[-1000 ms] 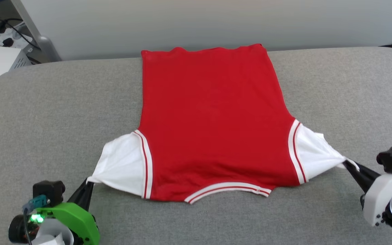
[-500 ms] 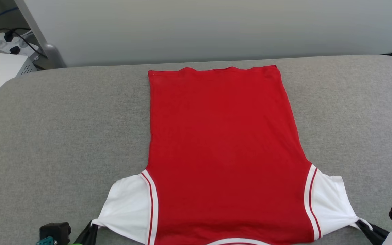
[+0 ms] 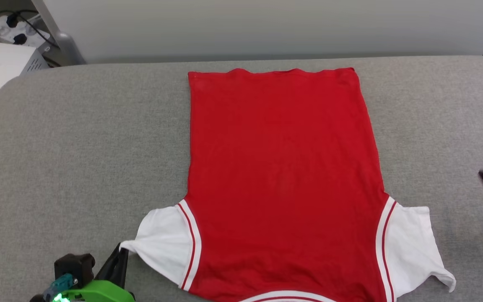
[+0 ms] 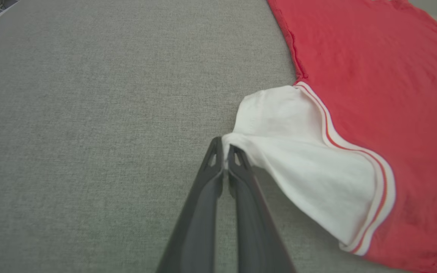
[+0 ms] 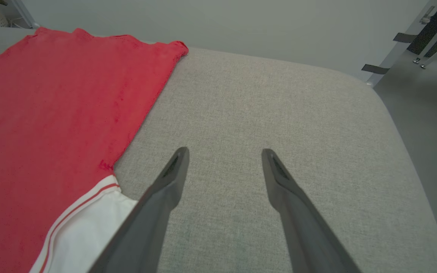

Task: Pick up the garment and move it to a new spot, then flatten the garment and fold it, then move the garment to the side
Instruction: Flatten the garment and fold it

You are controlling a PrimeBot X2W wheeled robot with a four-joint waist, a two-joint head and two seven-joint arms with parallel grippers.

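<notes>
Since a second ago the right pincer [image 5: 225, 151] has released the right sleeve [image 3: 409, 243] of the garment [image 3: 283, 167] and stands open beside it; the left pincer [image 4: 224, 146] is closed on the left sleeve [image 4: 298, 151]. With the garment lying flat on the bench [image 3: 78, 126], flattening seems almost done; folding and moving aside remain.

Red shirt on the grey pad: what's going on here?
The garment lies spread flat, plain red side up, on the grey padded surface. The left gripper is shut on the tip of the left white sleeve, drawing it to a point. The right gripper is open over bare padding beside the shirt and holds nothing; the right sleeve lies free.
</notes>
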